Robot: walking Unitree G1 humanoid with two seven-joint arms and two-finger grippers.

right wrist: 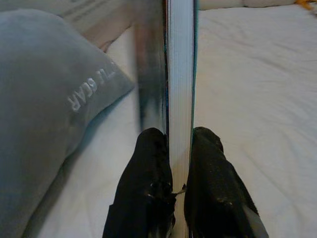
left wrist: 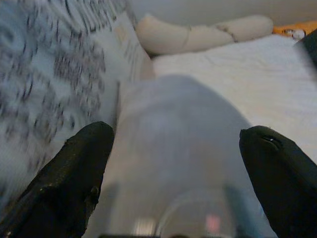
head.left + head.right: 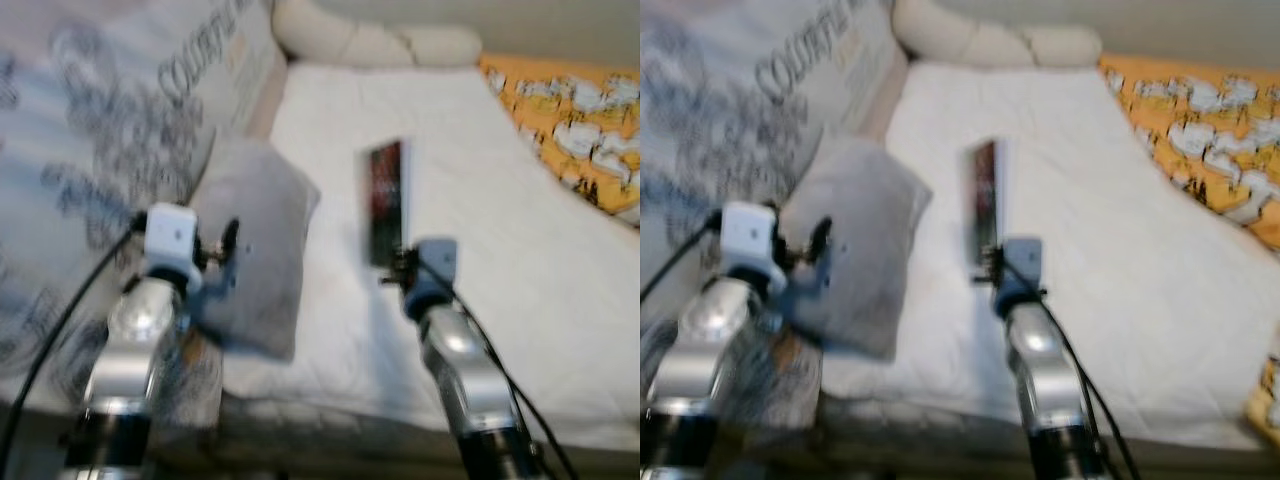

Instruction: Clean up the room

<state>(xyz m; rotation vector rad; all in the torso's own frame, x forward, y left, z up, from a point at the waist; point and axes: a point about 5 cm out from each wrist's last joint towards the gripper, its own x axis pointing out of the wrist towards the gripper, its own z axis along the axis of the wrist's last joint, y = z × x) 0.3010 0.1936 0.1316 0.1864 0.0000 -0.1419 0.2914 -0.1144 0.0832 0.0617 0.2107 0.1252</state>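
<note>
A book (image 3: 386, 200) with a dark cover and white page edges stands on edge above the white bed sheet (image 3: 480, 170). My right gripper (image 1: 179, 148) is shut on the book (image 1: 179, 74), one finger on each side of it. A grey pillow (image 3: 255, 250) lies at the left of the bed, leaning on a patterned duvet (image 3: 90, 170). My left gripper (image 2: 176, 158) is open, its fingers (image 2: 81, 168) spread wide just in front of the grey pillow (image 2: 183, 139), which carries white lettering (image 1: 91, 89).
A long cream bolster (image 3: 370, 40) lies across the head of the bed. An orange patterned blanket (image 3: 580, 120) covers the right side. The bed's front edge (image 3: 330, 400) runs just before my arms.
</note>
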